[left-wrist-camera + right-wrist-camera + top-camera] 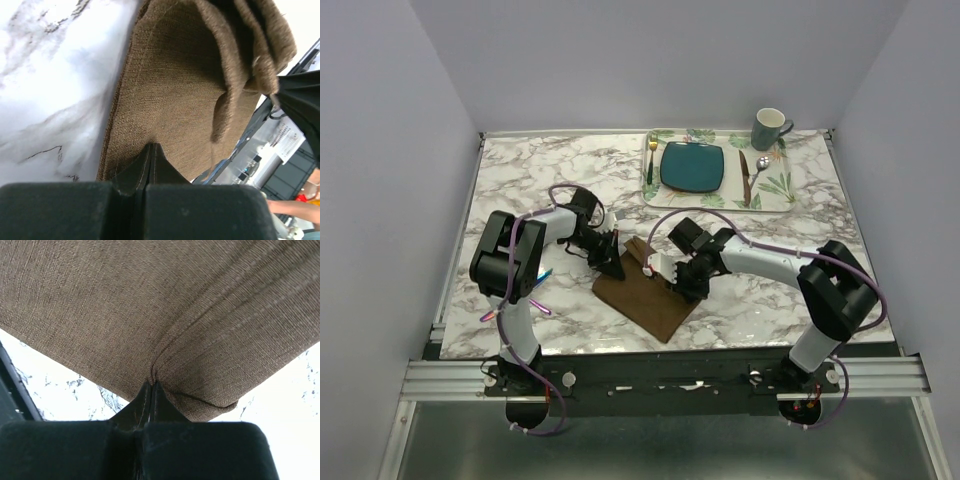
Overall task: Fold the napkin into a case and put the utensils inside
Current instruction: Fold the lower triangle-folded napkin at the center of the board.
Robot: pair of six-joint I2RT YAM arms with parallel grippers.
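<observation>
The dark brown napkin (655, 300) lies partly folded on the marble table, between the two arms. My left gripper (613, 262) is shut on its left edge; in the left wrist view the closed tips (151, 148) meet the napkin (175, 90), and a fold hangs at the upper right. My right gripper (678, 281) is shut on the napkin's right side; in the right wrist view the napkin (150, 305) puckers at the closed tips (152, 385) and is lifted off the table. The iridescent utensils (542, 308) lie at the near left, partly hidden by the left arm.
A leaf-printed placemat (775, 188) at the far right holds a teal plate (692, 166), a gold fork (651, 160), a dark knife (744, 178), a spoon (760, 166) and a grey-green mug (770, 128). The table's front edge runs just below the napkin.
</observation>
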